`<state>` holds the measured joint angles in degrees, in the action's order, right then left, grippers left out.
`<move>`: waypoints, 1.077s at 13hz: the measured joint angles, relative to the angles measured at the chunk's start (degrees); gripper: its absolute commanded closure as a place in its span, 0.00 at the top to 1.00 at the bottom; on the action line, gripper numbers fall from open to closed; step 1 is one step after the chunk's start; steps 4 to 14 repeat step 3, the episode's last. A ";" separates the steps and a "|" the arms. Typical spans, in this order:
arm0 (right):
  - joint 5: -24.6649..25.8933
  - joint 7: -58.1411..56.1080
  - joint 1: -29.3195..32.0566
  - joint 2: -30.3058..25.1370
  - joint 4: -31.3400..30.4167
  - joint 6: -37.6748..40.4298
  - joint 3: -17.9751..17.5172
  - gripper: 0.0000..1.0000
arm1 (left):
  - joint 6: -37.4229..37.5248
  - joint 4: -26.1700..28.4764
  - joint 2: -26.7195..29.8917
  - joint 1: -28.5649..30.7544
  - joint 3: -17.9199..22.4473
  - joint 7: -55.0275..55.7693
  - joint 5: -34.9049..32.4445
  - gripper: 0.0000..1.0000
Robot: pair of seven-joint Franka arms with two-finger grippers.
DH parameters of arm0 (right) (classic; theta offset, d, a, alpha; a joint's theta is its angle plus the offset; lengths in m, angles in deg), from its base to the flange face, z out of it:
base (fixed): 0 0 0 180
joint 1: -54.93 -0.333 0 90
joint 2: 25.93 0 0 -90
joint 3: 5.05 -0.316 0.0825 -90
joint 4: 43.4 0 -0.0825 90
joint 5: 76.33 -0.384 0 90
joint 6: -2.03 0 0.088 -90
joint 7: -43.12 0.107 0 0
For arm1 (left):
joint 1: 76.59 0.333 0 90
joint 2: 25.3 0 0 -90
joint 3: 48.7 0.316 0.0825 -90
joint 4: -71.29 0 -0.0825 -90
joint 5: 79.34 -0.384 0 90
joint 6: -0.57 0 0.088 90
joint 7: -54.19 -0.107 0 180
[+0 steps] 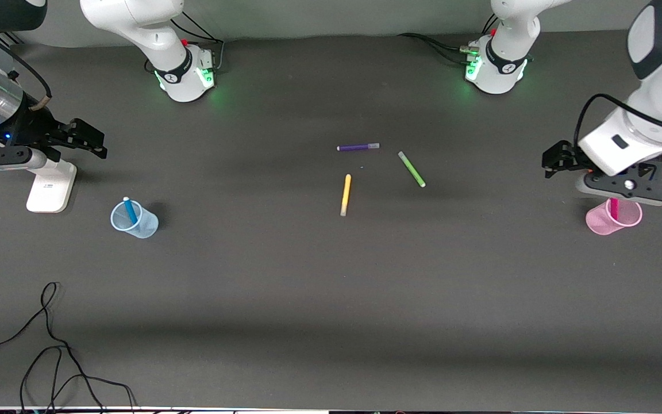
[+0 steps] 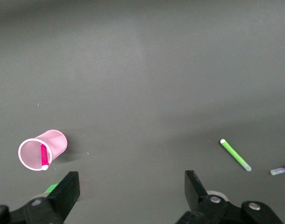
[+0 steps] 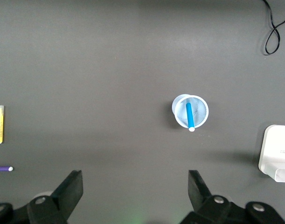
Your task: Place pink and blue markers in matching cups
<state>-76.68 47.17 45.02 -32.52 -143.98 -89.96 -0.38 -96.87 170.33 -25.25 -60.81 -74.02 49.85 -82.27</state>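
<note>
Black cable [image 1: 49, 345] is lying looped on the table [image 1: 308, 299] nearest the front camera, clear of all work. Both arms are being held raised and waiting at their ends: the left gripper [image 1: 558, 161] is spread wide and empty over the pink cup [image 1: 612, 217], and the right gripper [image 1: 92, 141], equally released, is hanging near the blue cup [image 1: 134, 219]. The pink marker [image 1: 614, 208] is standing inside the pink cup, the blue marker [image 1: 130, 210] inside the blue cup, so the task is judged finished; only retreat is being called for. Yellow marker [image 1: 345, 195], green marker [image 1: 411, 169] and purple marker [image 1: 358, 147] are lying mid-table, obstructing nothing.
</note>
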 measured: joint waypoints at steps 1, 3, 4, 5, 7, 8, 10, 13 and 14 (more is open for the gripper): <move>-0.07 0.00 0.00 0.07 0.00 0.00 0.00 1.00 | 0.02 -0.17 0.00 -5.87 5.38 0.36 -0.68 1.00; -0.11 0.00 0.01 0.13 0.00 0.00 0.02 1.00 | 0.05 -0.48 -0.01 -17.00 17.09 0.40 -1.01 1.00; -0.11 0.00 0.01 0.13 0.00 0.00 0.02 1.00 | 0.05 -0.48 -0.01 -17.00 17.09 0.40 -1.01 1.00; -0.11 0.00 0.01 0.13 0.00 0.00 0.02 1.00 | 0.05 -0.48 -0.01 -17.00 17.09 0.40 -1.01 1.00; -0.11 0.00 0.01 0.13 0.00 0.00 0.02 1.00 | 0.05 -0.48 -0.01 -17.00 17.09 0.40 -1.01 1.00; -0.11 0.00 0.01 0.13 0.00 0.00 0.02 1.00 | 0.05 -0.48 -0.01 -17.00 17.09 0.40 -1.01 1.00; -0.11 0.00 0.01 0.13 0.00 0.00 0.02 1.00 | 0.05 -0.48 -0.01 -17.00 17.09 0.40 -1.01 1.00; -0.11 0.00 0.01 0.13 0.00 0.00 0.02 1.00 | 0.05 -0.48 -0.01 -17.00 17.09 0.40 -1.01 1.00; -0.11 0.00 0.01 0.13 0.00 0.00 0.02 1.00 | 0.05 -0.48 -0.01 -17.00 17.09 0.40 -1.01 1.00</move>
